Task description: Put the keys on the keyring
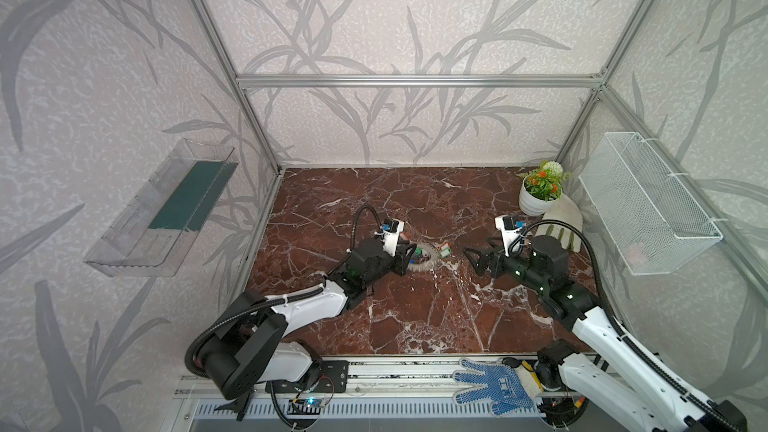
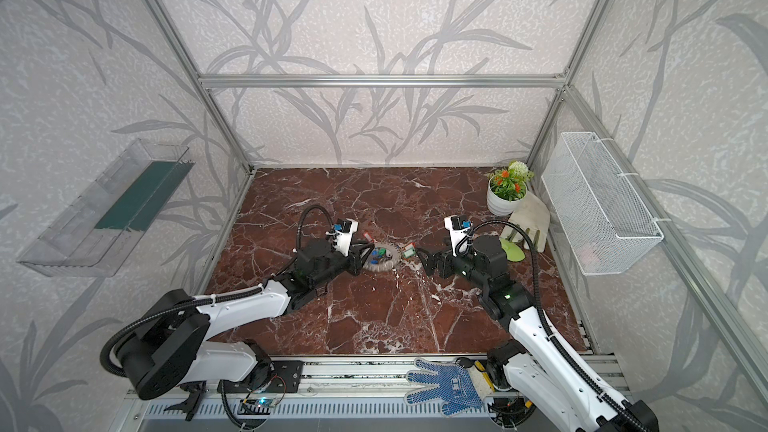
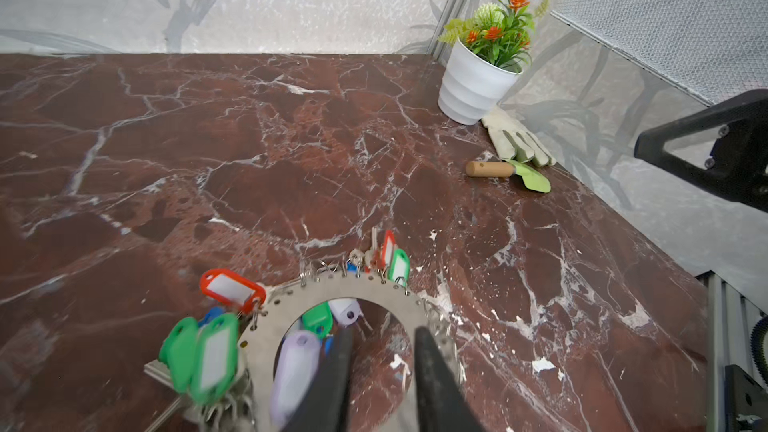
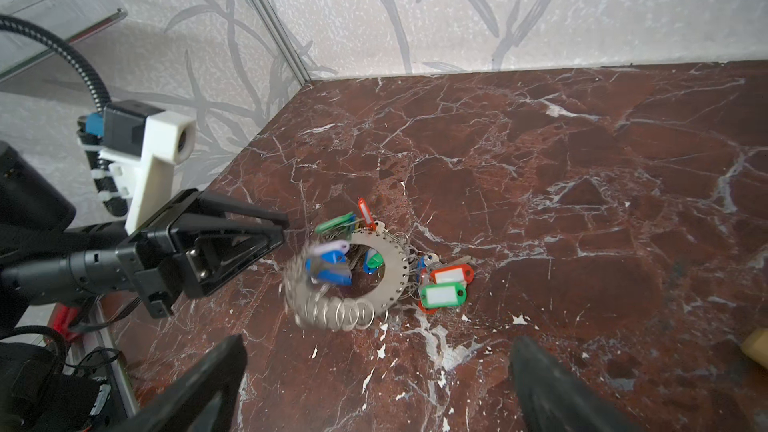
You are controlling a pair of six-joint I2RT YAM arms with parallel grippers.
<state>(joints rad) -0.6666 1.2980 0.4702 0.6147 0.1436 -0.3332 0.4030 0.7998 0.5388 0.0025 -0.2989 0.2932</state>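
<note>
keyring (image 4: 390, 280) with keys (image 4: 442, 295) sits in the desk (image 4: 540, 201) middle, my left gripper (image 3: 384, 334) slightly apart over its hole, right gripper (image 4: 380, 342) wide apart nearby.

Keyring (image 4: 392, 280): flat grey perforated disc, split rings round its rim, lying just below the left gripper's fingers (image 3: 434, 367), well apart from the right gripper's fingers (image 4: 540, 371). Keys (image 4: 444, 286): colour-tagged clusters at rim and within hole.

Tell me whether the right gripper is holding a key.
No, the right gripper stands wide open with nothing between its fingers, short of the keyring.
</note>
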